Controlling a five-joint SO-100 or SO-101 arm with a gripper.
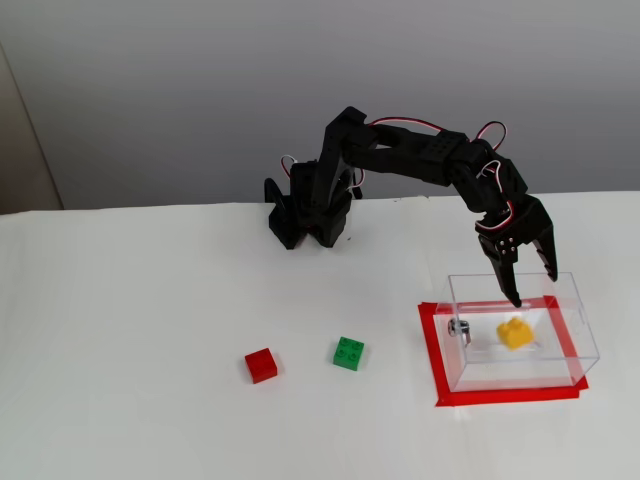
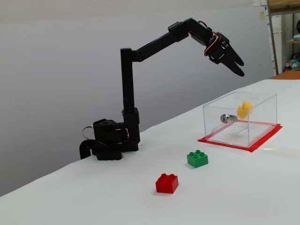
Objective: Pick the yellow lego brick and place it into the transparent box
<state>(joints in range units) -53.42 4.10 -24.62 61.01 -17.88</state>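
My end effector hangs above the transparent box, its two black fingers spread apart and pointing down with nothing between them; in the side-on fixed view my end effector sits well above the box's open top. The yellow lego brick is inside the box's walls, clear of my fingers. In the side-on fixed view the yellow lego brick shows as a blurred yellow patch partway up within the transparent box, so I cannot tell whether it touches the floor of the box. A small metal fitting sits on the box wall that faces left in the higher fixed view, just beside the brick. The box stands on a rectangle of red tape stuck to the white desk. Well to the left of the box in that view lie a green lego brick and, farther left, a red lego brick, apart from each other. My black base stands at the far edge of the desk.
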